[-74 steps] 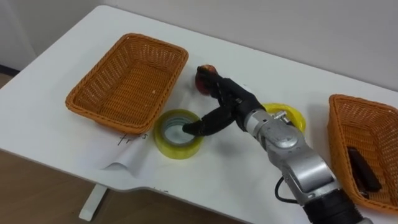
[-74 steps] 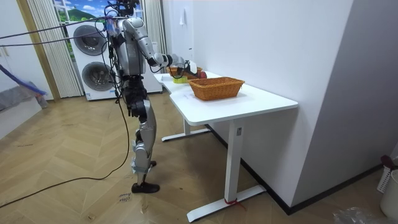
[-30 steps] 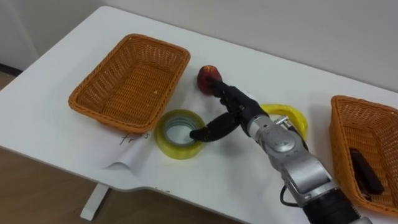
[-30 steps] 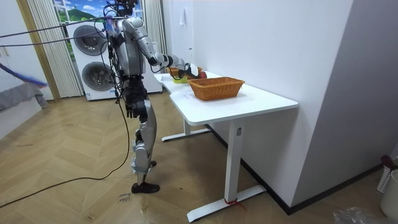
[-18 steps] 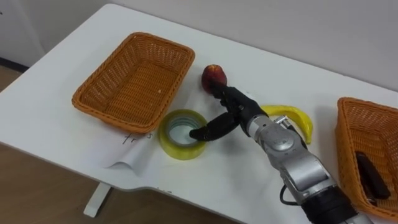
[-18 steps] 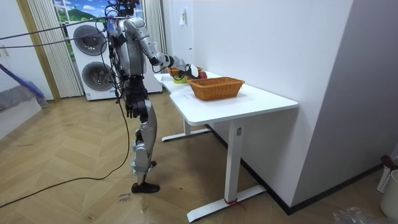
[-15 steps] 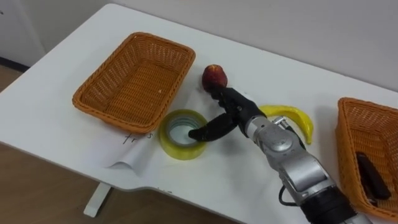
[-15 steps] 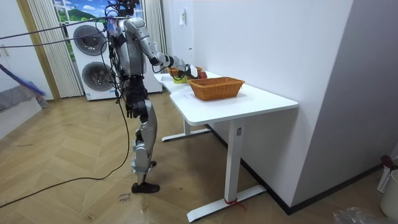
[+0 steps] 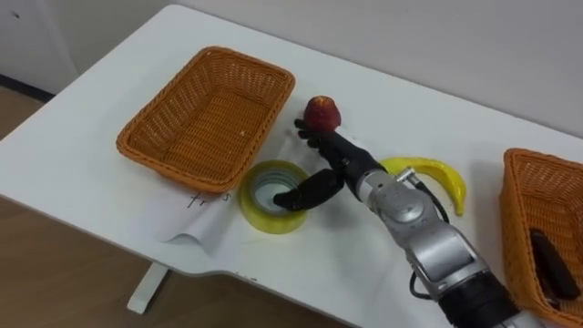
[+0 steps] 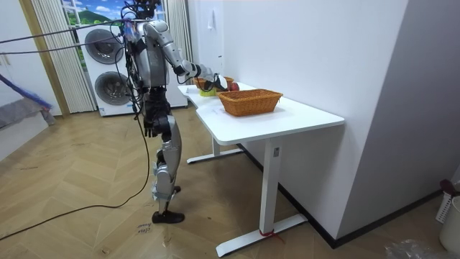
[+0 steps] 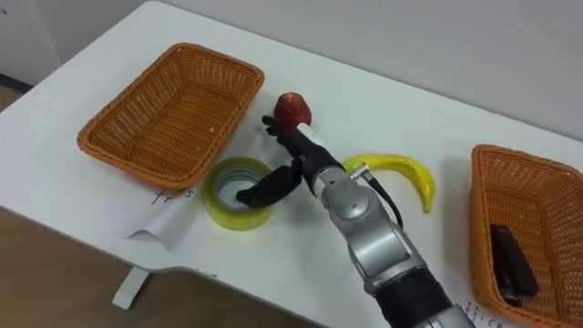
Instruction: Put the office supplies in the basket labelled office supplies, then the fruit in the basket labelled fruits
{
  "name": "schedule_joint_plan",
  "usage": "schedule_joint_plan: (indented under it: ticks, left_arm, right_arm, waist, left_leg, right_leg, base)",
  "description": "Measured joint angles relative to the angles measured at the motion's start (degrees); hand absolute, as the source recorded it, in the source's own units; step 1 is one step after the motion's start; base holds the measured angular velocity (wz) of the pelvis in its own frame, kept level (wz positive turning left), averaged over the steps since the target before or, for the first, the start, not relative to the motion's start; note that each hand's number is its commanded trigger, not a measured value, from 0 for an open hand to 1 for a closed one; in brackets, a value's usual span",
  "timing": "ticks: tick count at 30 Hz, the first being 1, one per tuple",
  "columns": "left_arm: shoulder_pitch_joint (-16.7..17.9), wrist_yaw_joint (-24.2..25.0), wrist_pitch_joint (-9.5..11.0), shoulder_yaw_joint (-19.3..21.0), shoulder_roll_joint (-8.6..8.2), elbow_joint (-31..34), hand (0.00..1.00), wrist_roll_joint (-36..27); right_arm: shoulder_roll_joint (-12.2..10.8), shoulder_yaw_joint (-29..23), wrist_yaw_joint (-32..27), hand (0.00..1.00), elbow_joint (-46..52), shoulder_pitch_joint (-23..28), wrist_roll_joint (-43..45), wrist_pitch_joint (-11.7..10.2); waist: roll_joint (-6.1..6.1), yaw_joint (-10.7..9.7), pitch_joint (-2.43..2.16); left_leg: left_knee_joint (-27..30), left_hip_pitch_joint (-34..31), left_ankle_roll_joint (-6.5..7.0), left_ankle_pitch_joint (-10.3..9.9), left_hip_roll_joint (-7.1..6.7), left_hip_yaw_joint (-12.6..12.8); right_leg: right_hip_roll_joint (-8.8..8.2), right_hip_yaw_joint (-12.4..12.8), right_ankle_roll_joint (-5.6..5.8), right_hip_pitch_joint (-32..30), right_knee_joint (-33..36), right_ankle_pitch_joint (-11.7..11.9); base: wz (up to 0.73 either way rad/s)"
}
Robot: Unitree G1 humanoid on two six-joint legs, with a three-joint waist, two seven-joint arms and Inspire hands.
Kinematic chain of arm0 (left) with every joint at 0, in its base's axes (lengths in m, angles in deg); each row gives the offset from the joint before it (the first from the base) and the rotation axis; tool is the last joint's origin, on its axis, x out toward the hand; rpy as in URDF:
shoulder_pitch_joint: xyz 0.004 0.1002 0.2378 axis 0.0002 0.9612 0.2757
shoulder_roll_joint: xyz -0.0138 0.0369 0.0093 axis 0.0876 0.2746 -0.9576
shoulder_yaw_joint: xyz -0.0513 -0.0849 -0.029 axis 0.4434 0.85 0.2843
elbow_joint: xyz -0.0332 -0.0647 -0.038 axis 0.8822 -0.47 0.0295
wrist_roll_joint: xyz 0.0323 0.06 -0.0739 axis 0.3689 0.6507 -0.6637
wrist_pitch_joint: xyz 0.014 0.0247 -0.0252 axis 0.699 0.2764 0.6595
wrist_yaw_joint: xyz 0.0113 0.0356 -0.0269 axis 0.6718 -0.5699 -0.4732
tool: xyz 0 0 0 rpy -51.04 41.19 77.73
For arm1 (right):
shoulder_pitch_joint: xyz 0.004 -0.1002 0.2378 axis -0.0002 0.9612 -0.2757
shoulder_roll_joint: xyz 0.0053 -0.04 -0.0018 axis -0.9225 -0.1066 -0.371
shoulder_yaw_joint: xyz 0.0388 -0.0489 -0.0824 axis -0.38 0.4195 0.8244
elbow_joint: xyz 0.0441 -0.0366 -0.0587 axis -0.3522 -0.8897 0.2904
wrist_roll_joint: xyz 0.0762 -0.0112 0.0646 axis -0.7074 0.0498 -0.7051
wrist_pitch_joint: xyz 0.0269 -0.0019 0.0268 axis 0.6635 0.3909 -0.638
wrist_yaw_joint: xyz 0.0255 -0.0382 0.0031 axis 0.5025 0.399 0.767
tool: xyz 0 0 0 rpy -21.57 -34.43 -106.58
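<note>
One hand is at work: the right hand [image 9: 339,170] hangs over the yellow tape roll [image 9: 258,212], fingers spread apart and thumb dipped into the roll's hole, with nothing clamped yet. An apple [image 9: 321,113] sits just beyond its fingertips and a banana [image 9: 439,171] lies right of its wrist. The step looks like picking up the tape. Next the fingers must close on the roll's wall, then carry it well right to the basket [image 9: 516,202] holding a dark office item [image 9: 552,273].
</note>
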Motion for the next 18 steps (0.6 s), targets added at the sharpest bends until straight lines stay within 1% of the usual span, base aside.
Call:
schedule_joint_plan:
  ticks: [2, 4, 6, 8, 13, 16, 18]
  left_arm:
    - [0.0, 0.7, -0.2, 0.0, 0.07, 0.8, 0.00, 0.1]
    - [-0.1, 1.2, -0.2, 0.3, 0.20, 1.5, 0.00, 0.0]
    - [-0.3, 1.4, -0.2, 0.7, 0.18, 1.4, 0.00, -0.1]
    - [-0.7, 2.0, -0.2, 0.8, 0.23, 1.4, 0.00, -0.1]
    - [-1.0, 2.4, -0.2, 1.3, 1.24, 0.8, 0.00, 0.0]
    - [-0.8, 2.4, -0.5, 2.4, 1.33, 0.4, 0.00, -0.1]
    - [-0.6, 2.9, -0.6, 2.8, 1.32, 0.4, 0.00, -0.1]
  right_arm:
    - [0.0, 0.1, 0.9, 1.00, 0.0, -0.3, 1.8, 0.2]
    - [0.1, 0.6, 1.5, 1.00, 0.4, -0.3, 4.3, 0.6]
    - [0.2, 0.6, 2.4, 1.00, 0.6, -0.5, 6.9, 0.6]
    - [0.2, 0.8, 3.7, 1.00, 0.4, -1.0, 9.1, 0.7]
    - [0.7, 0.9, 7.4, 1.00, 0.4, -2.4, 11.5, 2.2]
    - [0.9, 0.9, 9.6, 1.00, 0.4, -2.8, 14.2, 3.0]
    - [1.0, 0.7, 10.5, 1.00, 0.4, -3.2, 15.3, 3.2]
  waist:
    - [-0.21, 0.0, -0.13]
    - [-0.68, 0.0, -0.42]
    - [-0.96, 0.0, -0.54]
    - [-1.00, 0.0, -0.45]
    - [-1.55, 0.0, -0.17]
    - [-1.86, 0.0, 0.01]
    - [-1.93, 0.1, 0.05]
  left_leg:
    - [0.1, 0.0, 0.00, 0.0, 0.00, 0.0]
    - [0.1, 0.0, 0.00, 0.0, -0.01, -0.1]
    - [0.1, 0.2, 0.00, 0.0, -0.02, -0.1]
    - [0.2, 0.8, 0.00, 0.0, -0.06, -0.2]
    - [-0.3, 1.1, 0.01, 0.0, -0.13, -0.5]
    - [-0.2, 1.1, 0.01, 0.0, -0.13, -0.5]
    - [0.0, 1.1, 0.01, 0.0, -0.14, -0.4]
  right_leg:
    - [0.01, 0.0, 0.00, 0.0, 0.0, 0.0]
    - [0.01, 0.0, 0.00, 0.0, 0.0, 0.0]
    - [-0.02, -0.1, 0.00, 0.3, 0.0, 0.0]
    - [-0.05, -0.1, 0.00, 0.9, 0.0, 0.0]
    - [-0.05, -0.1, 0.22, 1.4, -0.1, -0.1]
    - [-0.05, -0.2, 0.23, 1.4, -0.1, -0.1]
    - [-0.09, -0.2, 0.23, 1.4, 0.0, -0.1]
  base:
    - [0.00]
    - [0.00]
    - [0.02]
    - [0.02]
    - [0.03]
    - [0.00]
    - [0.00]
